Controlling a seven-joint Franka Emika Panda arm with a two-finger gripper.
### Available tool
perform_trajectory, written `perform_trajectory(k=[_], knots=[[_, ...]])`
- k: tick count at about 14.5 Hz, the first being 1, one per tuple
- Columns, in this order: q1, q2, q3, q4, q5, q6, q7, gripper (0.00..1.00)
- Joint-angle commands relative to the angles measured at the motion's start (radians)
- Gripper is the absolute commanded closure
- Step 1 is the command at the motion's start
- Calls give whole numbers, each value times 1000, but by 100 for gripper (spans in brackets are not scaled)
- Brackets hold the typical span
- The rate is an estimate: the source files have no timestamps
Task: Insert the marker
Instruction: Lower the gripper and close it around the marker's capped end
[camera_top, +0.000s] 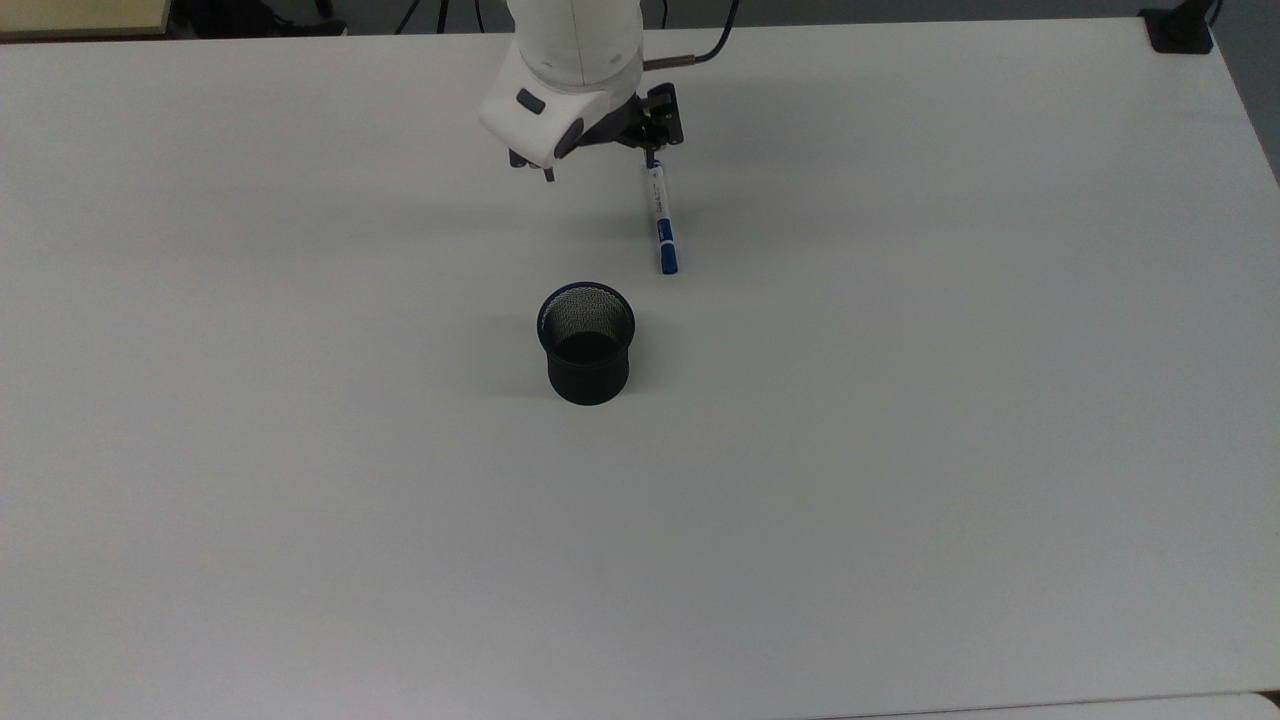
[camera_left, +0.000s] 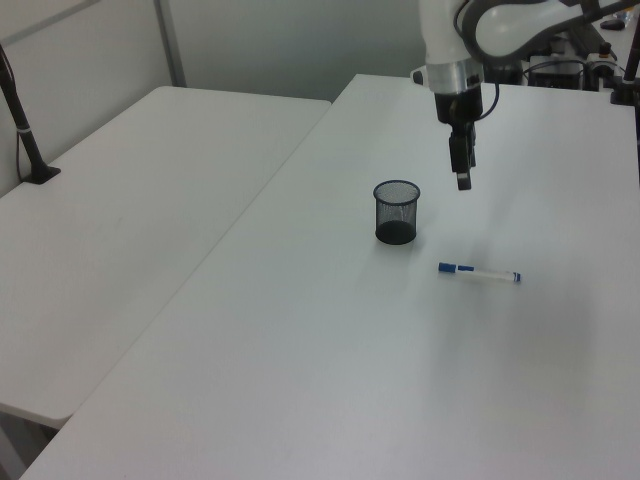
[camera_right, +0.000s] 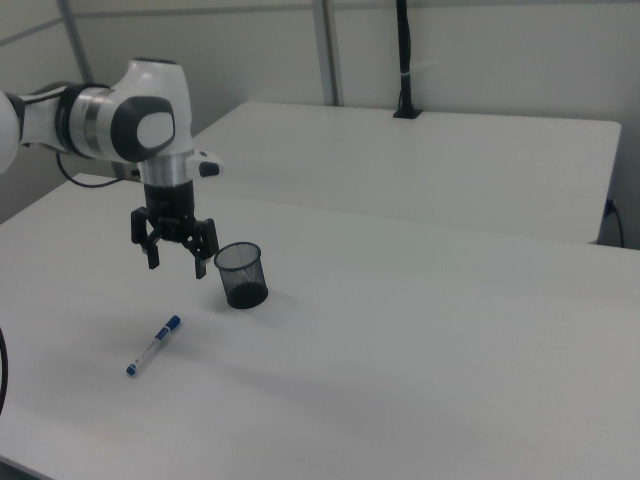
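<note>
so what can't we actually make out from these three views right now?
- Marker: its far end in the top view is covered by the gripper. The label print is too small to read.
- Gripper in the top view: mostly hidden under the arm's white wrist housing.
- Gripper height above the table: not settled; the right view shows it raised and open, clear of the marker.
- Mesh cup: the bottom is dark in the top view, so contents are unclear.

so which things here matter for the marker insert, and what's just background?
Job:
- marker, lying flat on the table
- black mesh cup, upright, apart from the marker
- gripper, open, above the table

Background:
- second table alongside
- black clamp post
</note>
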Motion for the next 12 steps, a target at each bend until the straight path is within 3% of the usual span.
perform_trajectory(k=[1,3,5,12], knots=[[39,11,21,-109,11,132,32,0],[50,69,33,-115,-2,192,71,6],[53,120,51,-117,-34,234,112,20],[82,191,54,-103,-43,294,253,26]])
